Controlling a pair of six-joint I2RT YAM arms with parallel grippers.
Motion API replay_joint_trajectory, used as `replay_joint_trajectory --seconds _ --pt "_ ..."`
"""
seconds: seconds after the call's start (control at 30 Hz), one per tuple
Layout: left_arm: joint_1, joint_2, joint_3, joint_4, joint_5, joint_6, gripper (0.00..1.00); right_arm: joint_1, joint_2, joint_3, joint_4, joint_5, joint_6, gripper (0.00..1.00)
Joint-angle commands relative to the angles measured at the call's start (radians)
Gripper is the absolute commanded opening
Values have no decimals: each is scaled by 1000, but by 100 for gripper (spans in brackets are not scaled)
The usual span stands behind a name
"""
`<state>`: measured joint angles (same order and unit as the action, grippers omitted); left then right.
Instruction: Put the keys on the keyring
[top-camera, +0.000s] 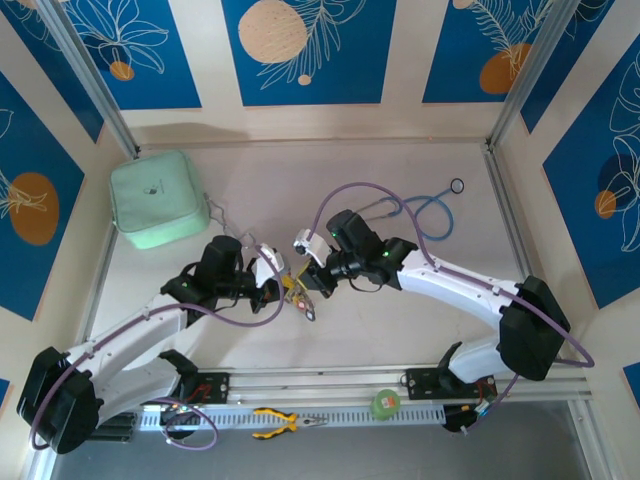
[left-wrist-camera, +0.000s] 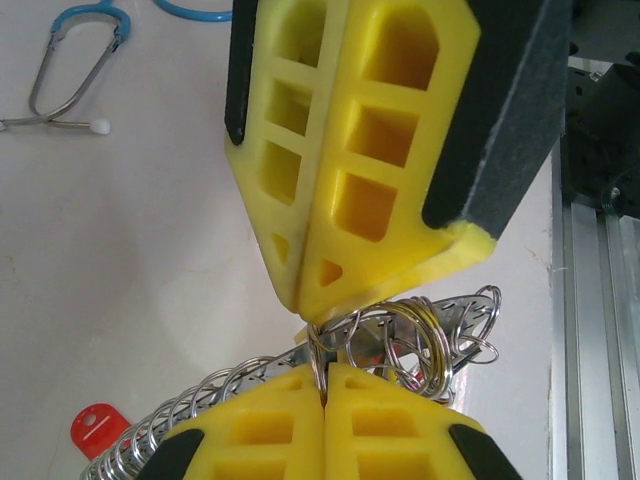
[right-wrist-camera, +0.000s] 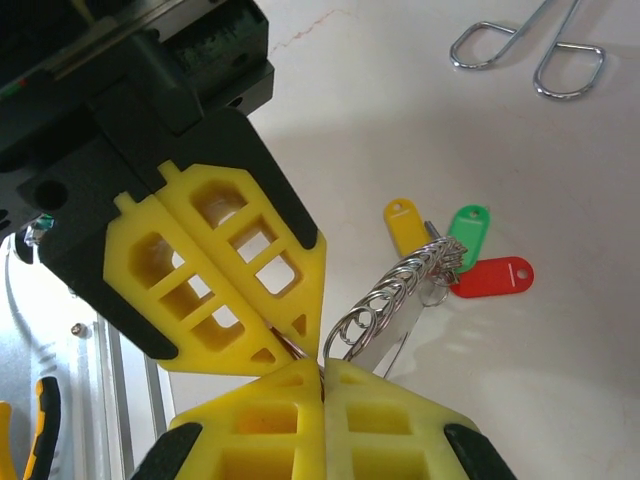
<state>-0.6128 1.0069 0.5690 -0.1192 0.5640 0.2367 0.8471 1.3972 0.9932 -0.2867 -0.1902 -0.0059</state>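
One pair of yellow-handled pliers (top-camera: 285, 422) and one green tape roll (top-camera: 385, 403) lie on the near rail. Farther in, the left gripper (left-wrist-camera: 323, 385) and right gripper (right-wrist-camera: 322, 375) meet tip to tip, their ribbed yellow plastic fingers pressed closed on one thin silvery wire keyring (right-wrist-camera: 395, 290) coiled in many loops; the keys (right-wrist-camera: 455, 255) trail just beyond the tips, showing three flat oval tags: yellow, green and red. Beyond lie one blue-tubed stethoscope (left-wrist-camera: 90, 10) and one square mint-green soft pouch (top-camera: 160, 198).
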Motion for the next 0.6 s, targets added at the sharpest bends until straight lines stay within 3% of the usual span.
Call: replay_joint_trajectory --seconds 0.0,0.57 --pt "-8 -26 8 -9 47 9 0 -2 19 23 -34 94 17 0" --pt "-8 -8 23 1 51 -43 0 13 34 30 -12 46 0 0"
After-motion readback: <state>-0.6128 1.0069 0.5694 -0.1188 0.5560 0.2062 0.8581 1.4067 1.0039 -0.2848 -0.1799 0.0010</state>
